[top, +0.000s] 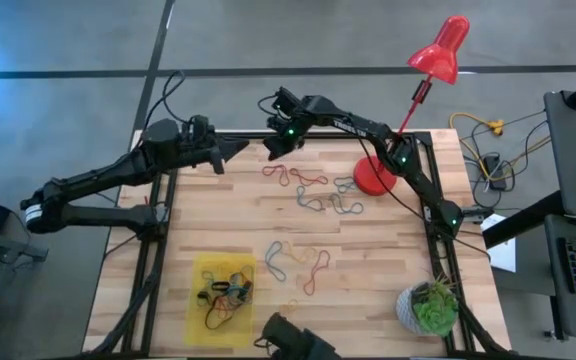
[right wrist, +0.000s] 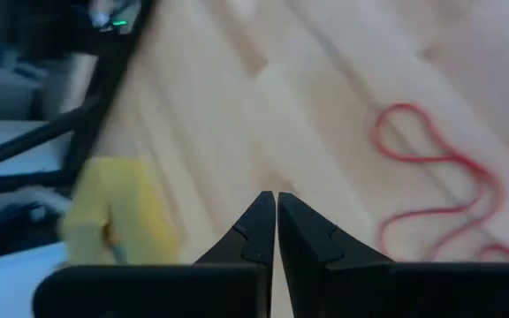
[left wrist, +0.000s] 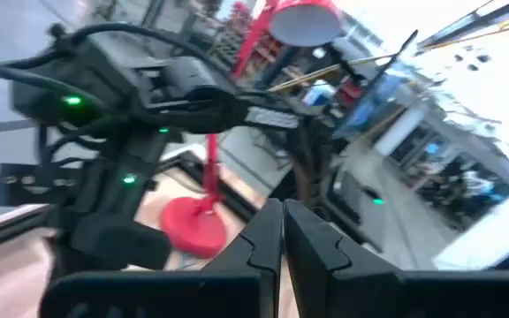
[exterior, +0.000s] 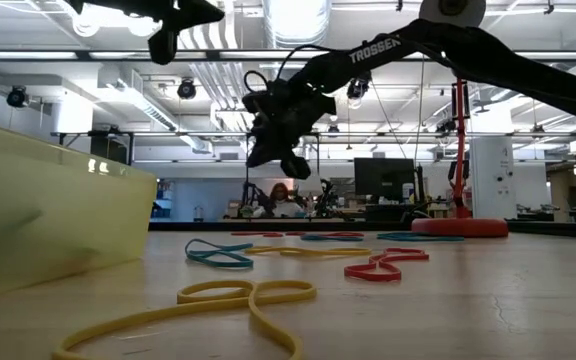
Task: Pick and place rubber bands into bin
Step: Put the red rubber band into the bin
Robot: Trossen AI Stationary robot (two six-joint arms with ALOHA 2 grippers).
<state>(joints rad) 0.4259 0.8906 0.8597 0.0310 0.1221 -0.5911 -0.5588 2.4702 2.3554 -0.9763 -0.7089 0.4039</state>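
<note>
The yellow translucent bin [top: 223, 290] stands flat near the table's near-left corner and holds several rubber bands. It also shows in the low view as the bin [exterior: 38, 210] and in the right wrist view as the bin [right wrist: 117, 208]. Loose rubber bands lie flat on the wood: a red one [top: 280, 176] [right wrist: 431, 159], a far group [top: 333, 205] and a near group [top: 298, 262] [exterior: 248, 295]. My right gripper [top: 276, 148] [right wrist: 276, 216] hovers shut and empty above the far edge, just beyond the red band. My left gripper [top: 238, 148] [left wrist: 281, 225] is shut and empty, raised at the far-left side, pointing at the right arm.
A red desk lamp stands with its base [top: 376, 175] on the far-right part of the table, close to the far bands. A potted plant [top: 430, 305] sits at the near-right corner. A dark device [top: 293, 338] sits at the near edge. Bare wood lies between the band groups.
</note>
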